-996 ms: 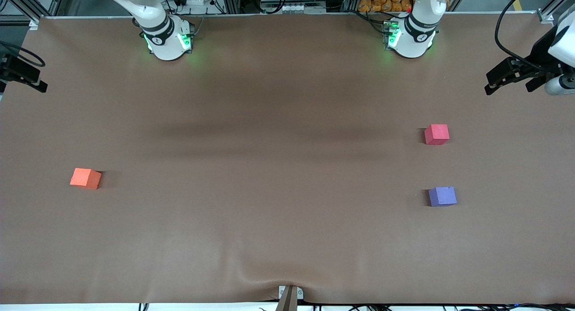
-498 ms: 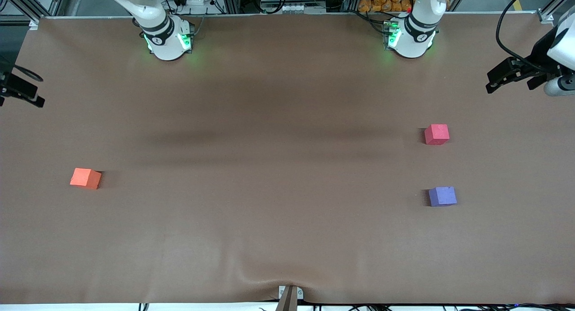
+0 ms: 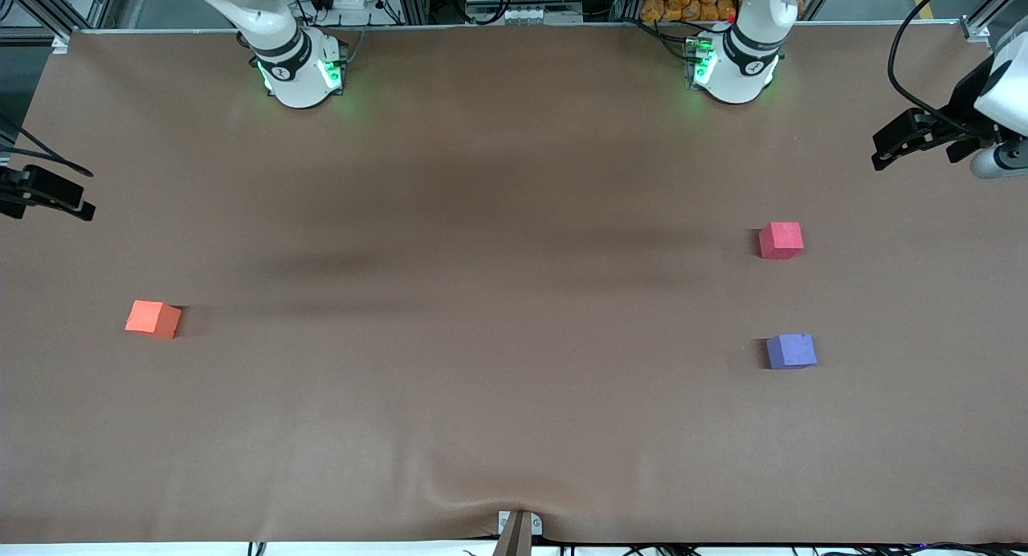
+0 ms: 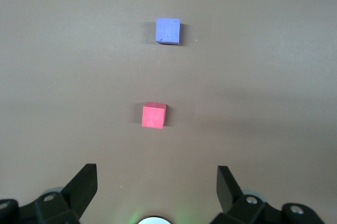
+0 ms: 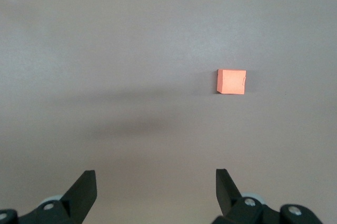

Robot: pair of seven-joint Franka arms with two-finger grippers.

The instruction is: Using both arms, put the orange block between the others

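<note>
The orange block lies on the brown mat near the right arm's end of the table; the right wrist view shows the orange block ahead of the fingers. The others, a red-pink cube and a purple cube, sit apart near the left arm's end, the purple one nearer the front camera. Both show in the left wrist view, red-pink cube and purple cube. My right gripper hangs open and empty over the table's edge. My left gripper hangs open and empty over its end.
The brown mat covers the whole table and has a wrinkle at the front edge by a small clamp. The two arm bases stand along the back edge.
My right gripper has moved along the table's edge toward the front camera. The left gripper has shifted only slightly. No block has moved.
</note>
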